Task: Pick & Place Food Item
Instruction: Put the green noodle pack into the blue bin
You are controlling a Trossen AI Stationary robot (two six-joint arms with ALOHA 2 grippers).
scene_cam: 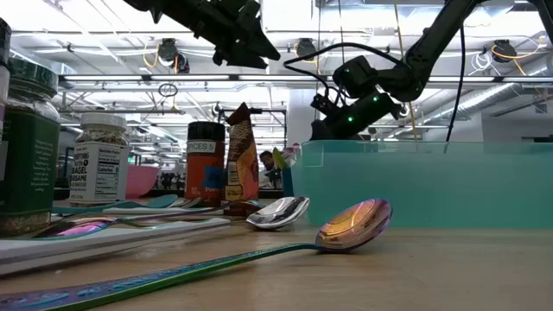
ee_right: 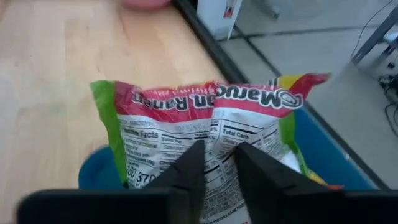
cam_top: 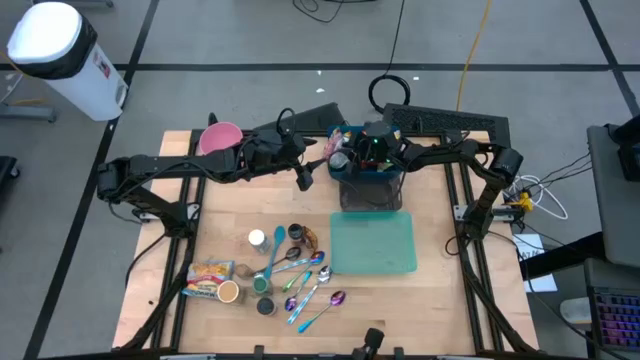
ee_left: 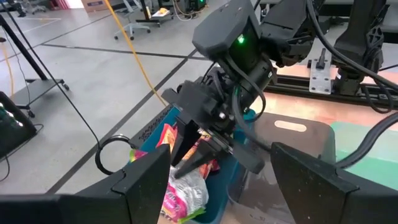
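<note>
The right end effector (ee_right: 214, 163) is reaching down into the blue bin (cam_top: 365, 178) at the far edge of the table (cam_top: 430, 300), and its two dark fingers (ee_right: 189, 163) are pinching the upper part of a ramen packet (ee_right: 205, 134), closed on the wrapper with only a thin strip of it between them. The packet (red band across the top, nutrition panel below, green edge on one side) is standing upright in the bin among other bright snack bags (ee_left: 186, 193), and the left wrist view is showing the same end effector (ee_left: 194, 151) with its tips pressed into the bags. The left end effector (cam_top: 303, 176) is hovering just beside the bin, on the side toward the pink bowl (cam_top: 219, 138), with its fingers (ee_left: 143, 180) spread wide apart and holding nothing. On the near side of the bin a teal see-through bin (cam_top: 373, 243) is standing on the table, set apart from the blue bin's near wall by a grey see-through bin. Farther from the bin, beyond the teal bin's left edge, spoons (cam_top: 322, 298), spice jars (cam_top: 257, 239) and a flat snack packet (cam_top: 208, 274) are lying scattered, well apart from both end effectors.
</note>
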